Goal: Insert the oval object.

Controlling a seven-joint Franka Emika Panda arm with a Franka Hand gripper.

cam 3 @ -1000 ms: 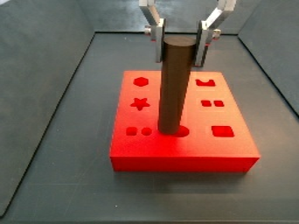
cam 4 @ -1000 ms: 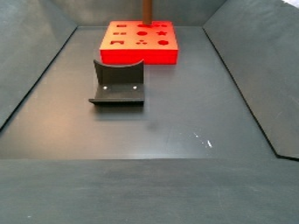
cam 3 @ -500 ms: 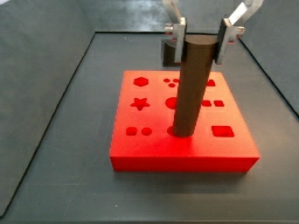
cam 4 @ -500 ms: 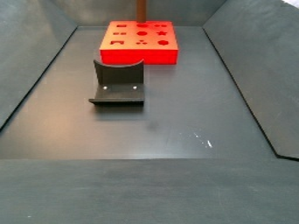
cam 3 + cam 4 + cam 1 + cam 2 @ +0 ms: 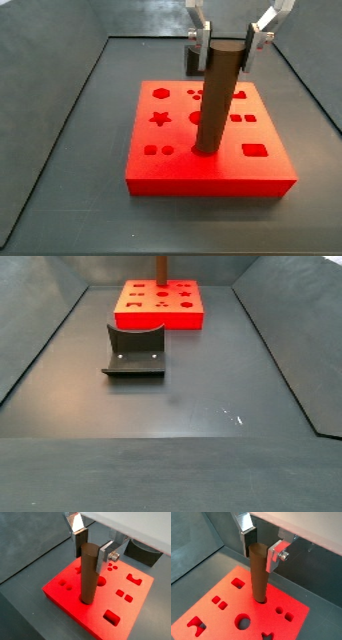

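Note:
The oval object, a tall dark-brown peg (image 5: 218, 95), is held with its lower end just over a hole of the red block (image 5: 174, 170), leaning slightly. It shows in both wrist views (image 5: 89, 572) (image 5: 258, 572). My gripper (image 5: 230, 35) hangs at the peg's top, with its silver fingers (image 5: 198, 35) closed on the peg. In both wrist views the gripper (image 5: 92, 546) (image 5: 262, 547) straddles the peg's top with a finger against each side, so it is closed. In a side view only the peg's lower part (image 5: 163, 266) shows above the block (image 5: 160, 318).
The red block has other shaped holes, among them a star (image 5: 160, 119) and a square (image 5: 254, 151). The fixture (image 5: 134, 351) stands on the dark floor in front of the block and also shows in a wrist view (image 5: 143, 552). Sloping dark walls enclose the floor.
Since a second ago my gripper has shifted right, and the peg's top has swung right with it. Over the last half second they moved only slightly.

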